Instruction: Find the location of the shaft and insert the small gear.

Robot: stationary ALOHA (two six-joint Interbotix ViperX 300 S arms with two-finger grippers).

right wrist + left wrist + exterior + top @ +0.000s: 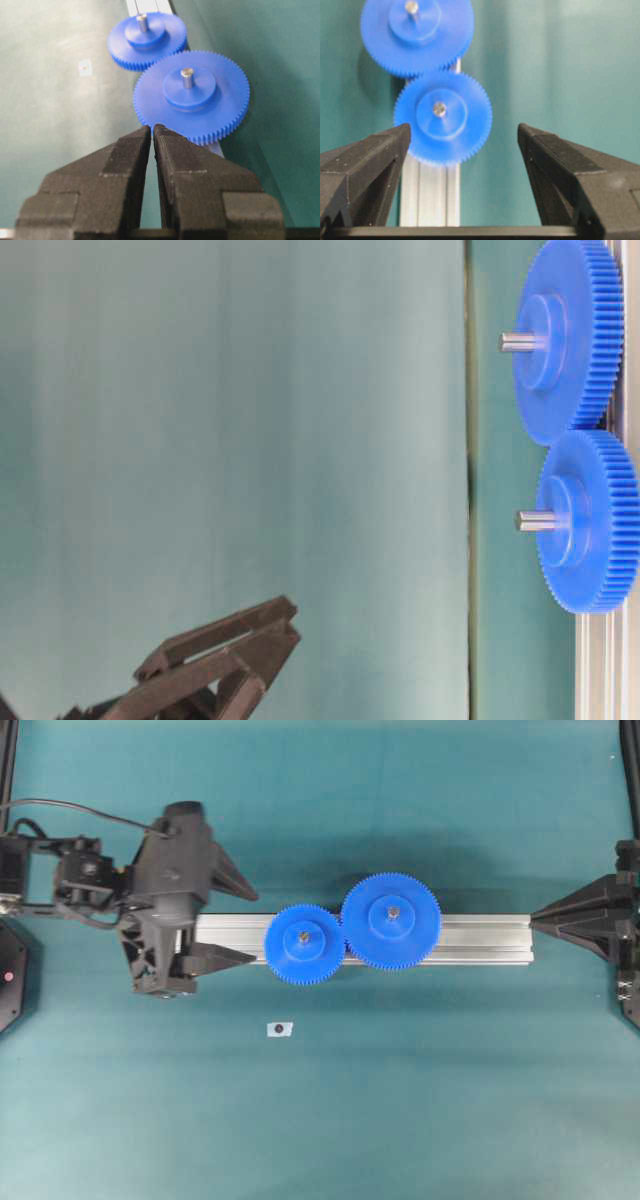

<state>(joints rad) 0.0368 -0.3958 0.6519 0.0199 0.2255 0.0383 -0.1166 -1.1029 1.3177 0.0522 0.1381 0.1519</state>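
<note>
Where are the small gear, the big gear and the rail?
small gear (305,944), overhead view, on its toothed face beside the hub.
big gear (391,920), overhead view, on its raised hub.
rail (485,940), overhead view, on the bare aluminium right of the gears.

Both arms are matte black plastic with a grainy printed texture. The left gripper (236,917) has 2 wedge-shaped fingers (367,165) tapering to blunt tips, with a thin black cable (70,808) looping over its boxy wrist. The right gripper (152,131) has the same ridged, angular fingers (120,160).
</note>
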